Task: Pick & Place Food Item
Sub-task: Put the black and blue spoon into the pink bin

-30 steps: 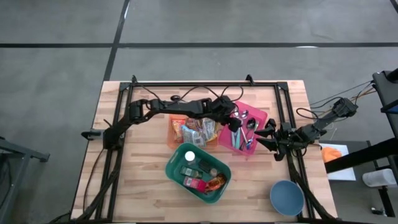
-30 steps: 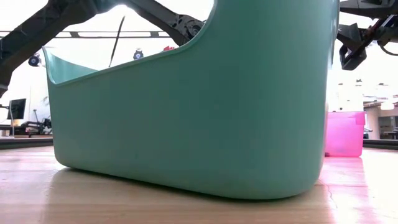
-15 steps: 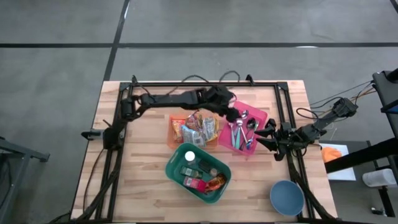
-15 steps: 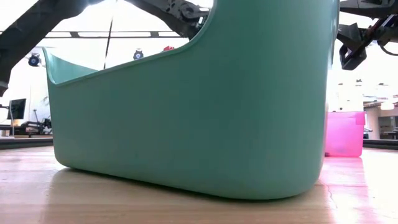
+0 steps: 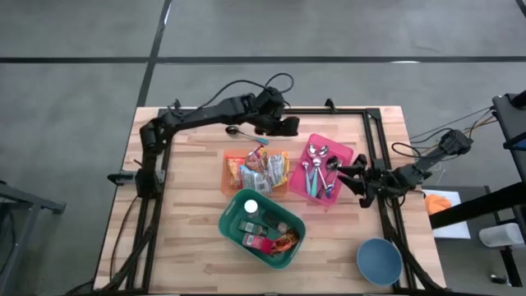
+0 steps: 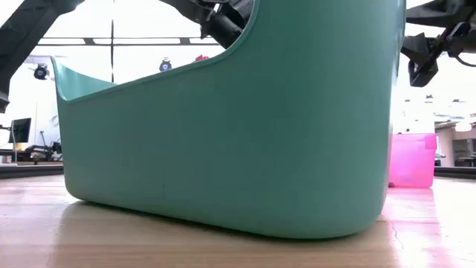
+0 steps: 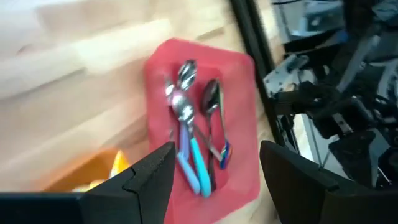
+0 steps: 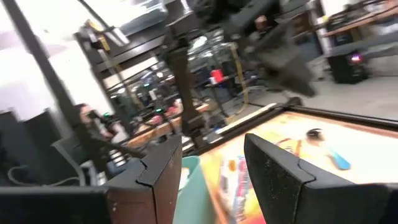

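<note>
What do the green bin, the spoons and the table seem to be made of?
Green bin: likely plastic, with smooth, one-colour, rounded walls and a soft sheen.
Spoons: bowls look like polished metal, bright and reflective; some handles are coloured, perhaps plastic.
Table: wood, pale planks with visible seams and grain, slightly glossy.

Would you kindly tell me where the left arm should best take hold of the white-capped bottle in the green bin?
Grip the white-capped bottle at its cap, coming straight down from above: only the round cap faces up, and the walls of the green plastic bin and the packets beside it block a sideways approach.
</note>
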Robot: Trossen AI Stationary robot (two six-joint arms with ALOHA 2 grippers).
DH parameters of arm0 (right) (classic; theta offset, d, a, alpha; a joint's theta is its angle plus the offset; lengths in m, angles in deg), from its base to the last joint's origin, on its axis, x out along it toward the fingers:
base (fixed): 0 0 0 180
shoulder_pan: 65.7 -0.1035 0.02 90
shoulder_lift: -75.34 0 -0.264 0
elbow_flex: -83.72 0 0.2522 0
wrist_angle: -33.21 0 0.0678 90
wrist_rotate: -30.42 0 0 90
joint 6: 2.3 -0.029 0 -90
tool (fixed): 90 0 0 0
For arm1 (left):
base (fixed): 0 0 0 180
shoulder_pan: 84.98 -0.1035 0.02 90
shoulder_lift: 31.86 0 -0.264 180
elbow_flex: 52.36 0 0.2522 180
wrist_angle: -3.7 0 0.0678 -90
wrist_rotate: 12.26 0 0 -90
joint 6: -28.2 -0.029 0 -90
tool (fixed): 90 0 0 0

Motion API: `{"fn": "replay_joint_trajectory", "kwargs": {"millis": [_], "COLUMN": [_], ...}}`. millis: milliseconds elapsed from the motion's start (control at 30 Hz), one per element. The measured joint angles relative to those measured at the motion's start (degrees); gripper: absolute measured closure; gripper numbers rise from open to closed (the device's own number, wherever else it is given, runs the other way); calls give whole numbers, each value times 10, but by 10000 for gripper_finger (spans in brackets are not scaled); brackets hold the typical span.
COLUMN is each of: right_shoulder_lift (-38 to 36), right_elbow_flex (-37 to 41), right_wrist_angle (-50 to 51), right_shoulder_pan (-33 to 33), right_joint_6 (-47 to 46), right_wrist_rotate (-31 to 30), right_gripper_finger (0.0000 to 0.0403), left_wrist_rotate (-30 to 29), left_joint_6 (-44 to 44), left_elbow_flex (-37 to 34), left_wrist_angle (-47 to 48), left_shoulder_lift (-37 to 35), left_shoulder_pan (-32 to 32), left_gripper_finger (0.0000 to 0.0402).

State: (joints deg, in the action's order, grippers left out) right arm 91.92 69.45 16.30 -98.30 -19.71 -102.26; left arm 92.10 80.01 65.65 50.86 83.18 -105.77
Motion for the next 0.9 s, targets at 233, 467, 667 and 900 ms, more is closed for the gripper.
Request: {"fn": "replay_joint_trajectory", "kwargs": {"millis": [233, 467, 667, 900], "right_shoulder_lift": [0, 1, 1, 0], "right_elbow_flex": [0, 0, 0, 0], "right_wrist_angle": [3, 3, 4, 4], "right_shoulder_pan": [0, 0, 0, 0], "right_joint_6": [0, 0, 0, 0], "right_wrist_rotate": [-23, -23, -23, -23], "right_gripper_finger": [232, 232, 232, 232], "left_wrist_rotate": [-78, -145, -148, -176], "left_joint_6": [107, 162, 217, 338], "left_elbow_flex": [0, 0, 0, -29], "left_wrist_angle": [153, 307, 318, 291], "left_shoulder_lift": [-28, -54, -57, -57], "left_shoulder_pan": [-19, -59, -98, -129], "left_gripper_finger": [166, 170, 183, 212]}}
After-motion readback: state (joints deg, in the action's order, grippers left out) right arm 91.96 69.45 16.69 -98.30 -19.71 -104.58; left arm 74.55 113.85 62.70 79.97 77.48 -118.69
